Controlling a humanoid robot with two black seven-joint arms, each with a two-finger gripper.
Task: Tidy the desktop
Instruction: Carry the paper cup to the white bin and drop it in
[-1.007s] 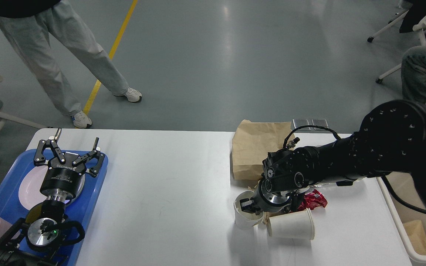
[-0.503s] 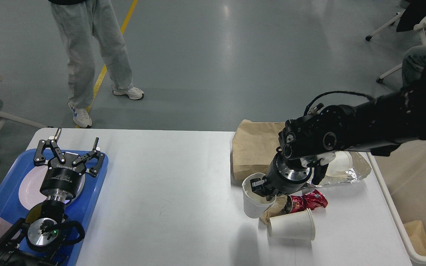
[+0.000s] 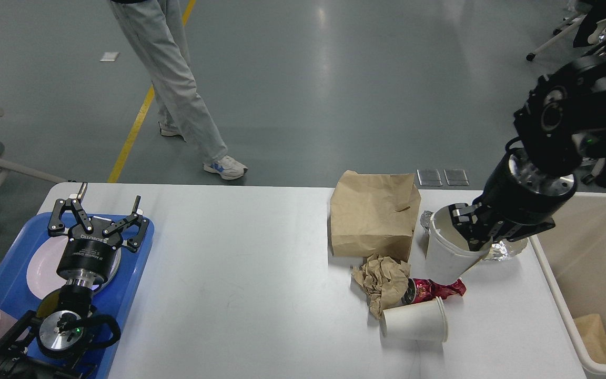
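Above the desktop (image 3: 240,273), my right gripper (image 3: 468,231) angles down, clamped on a tilted white cup (image 3: 447,252)'s rim; my left gripper (image 3: 98,213) stands spread over the blue tray (image 3: 3,279).

The left gripper (image 3: 99,216) carries white lettering on its black body — it reads "ROBOTIQ", seen upside down from the head view. A smaller line of print sits just under it — too small to read.

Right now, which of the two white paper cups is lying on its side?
The paper cup nearer me, on the desktop below the red wrapper. The other cup is held tilted in my right pincer.
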